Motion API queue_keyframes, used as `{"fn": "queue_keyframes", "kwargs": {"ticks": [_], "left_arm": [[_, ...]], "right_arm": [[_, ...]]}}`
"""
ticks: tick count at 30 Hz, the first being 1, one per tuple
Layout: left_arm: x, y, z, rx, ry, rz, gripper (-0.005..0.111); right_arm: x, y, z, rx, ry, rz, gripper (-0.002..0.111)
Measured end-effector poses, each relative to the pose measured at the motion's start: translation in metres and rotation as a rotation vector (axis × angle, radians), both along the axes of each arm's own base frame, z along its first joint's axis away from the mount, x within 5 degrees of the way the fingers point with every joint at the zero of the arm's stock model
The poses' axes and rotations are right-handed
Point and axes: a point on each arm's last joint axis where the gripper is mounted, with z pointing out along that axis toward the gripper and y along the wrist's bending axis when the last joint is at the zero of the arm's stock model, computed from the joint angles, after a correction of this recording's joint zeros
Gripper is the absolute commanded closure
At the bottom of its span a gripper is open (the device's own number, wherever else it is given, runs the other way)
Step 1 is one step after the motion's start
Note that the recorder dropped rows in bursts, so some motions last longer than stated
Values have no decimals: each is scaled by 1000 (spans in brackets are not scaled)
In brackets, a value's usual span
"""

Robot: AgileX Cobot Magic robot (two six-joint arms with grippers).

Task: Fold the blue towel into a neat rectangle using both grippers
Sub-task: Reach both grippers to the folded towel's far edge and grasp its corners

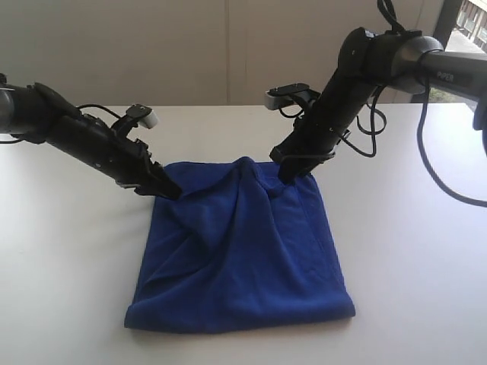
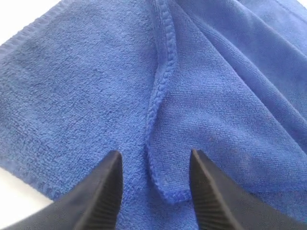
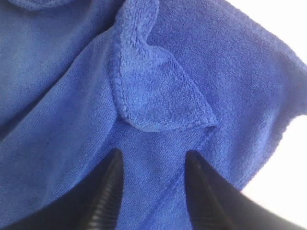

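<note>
Worktop (image 1: 68,274), white, is carrying the blue towel (image 1: 243,251) approx. mid-surface, well clear of the far edge. Towel is lying doubled over: rounded fold is facing the near side, loose hemmed edges are facing the far edge. Not flat: creases are running diag. across it, and a ridge is standing up at the far side, btw. the two hands.

Left hand (image 1: 169,190) is reaching in low and slanted, tips at the towel's far-left corner. Wrist cam: left hand (image 2: 154,154) is standing spread, fingers (image 2: 108,191) apart, nothing pinched. Stitched hem (image 2: 160,96) is running down btw. them and ending in a rounded corner just beside one finger. Cloth is lying under both tips.

Right hand (image 1: 293,173) is coming down steeply at the far-right corner, tips at the cloth. Wrist cam: right hand (image 3: 153,153) is also spread, not gripping. Turned-over corner flap (image 3: 158,96) is lying just beyond the tips, w/ bare worktop (image 3: 283,191) showing past the towel's edge.
</note>
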Motion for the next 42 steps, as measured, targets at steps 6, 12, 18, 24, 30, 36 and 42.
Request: {"fn": "queue_keyframes", "kwargs": {"ticks": [6,12,18,24,30,36,42], "left_arm": [[2,-3,-11,-8,4,-1,57],[0,-10,-13,-3,-12,-21,60],[-2,-19,-13,1,-25,-40,64],[-2,-20,-13,4,-30,-39,84],[-2,-20,-13,4,-30,-39,106],[-2,-20,-13,4,-30,-39,107],[-3,-20,-10,3,-35,-47,107]], "right_arm": [[0,0,0,0,0,0,68],[0,0,0,0,-2,-1,68],[0,0,0,-1,-1,4,68],[0,0,0,-1,-1,8,68],[0,0,0,-2,-1,10,68],[3,0,1,-12,-54,50,68],[2,11,6,-37,-139,205,67]]}}
